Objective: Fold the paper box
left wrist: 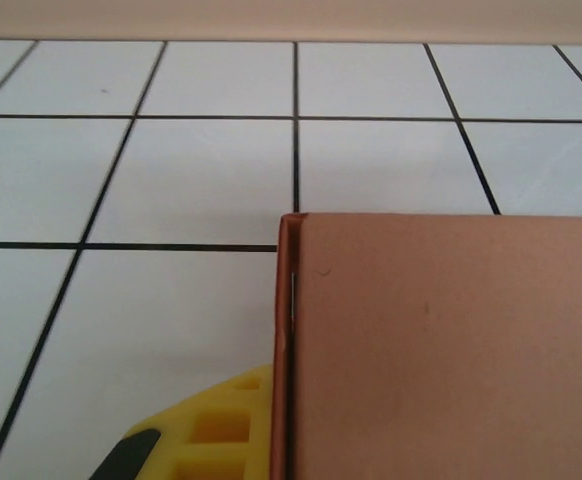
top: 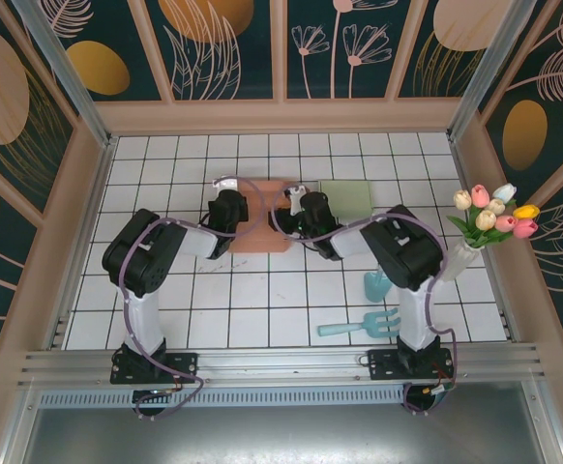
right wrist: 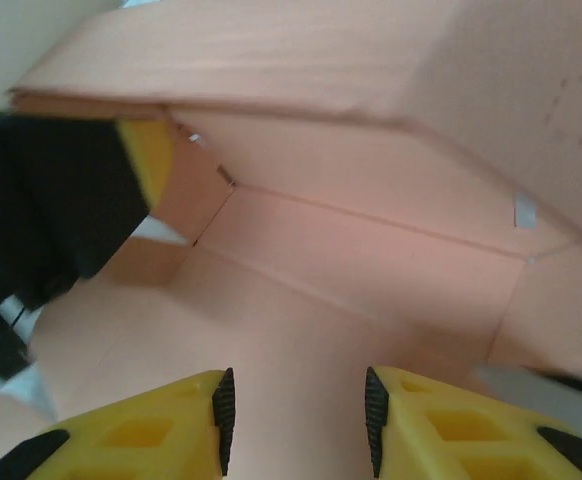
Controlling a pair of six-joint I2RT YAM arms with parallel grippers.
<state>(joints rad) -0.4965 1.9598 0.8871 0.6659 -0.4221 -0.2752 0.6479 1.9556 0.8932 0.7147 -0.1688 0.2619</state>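
The salmon paper box (top: 265,224) lies partly folded at the table's middle, between my two grippers. My left gripper (top: 233,209) is at its left side. In the left wrist view an upright wall of the box (left wrist: 441,350) stands edge-on against the one yellow finger (left wrist: 216,425) that shows, and the other finger is hidden behind it, so the left gripper (left wrist: 277,405) looks shut on that wall. My right gripper (top: 299,215) reaches in from the right. It hangs open (right wrist: 296,410) over the box's inner floor (right wrist: 301,330), with raised walls beyond and nothing between its pads.
A pale green sheet (top: 346,197) lies just right of the box. A teal toy shovel (top: 376,285) and a teal toy rake (top: 359,327) sit near the right arm's base. A white vase of tulips (top: 489,220) stands at the right wall.
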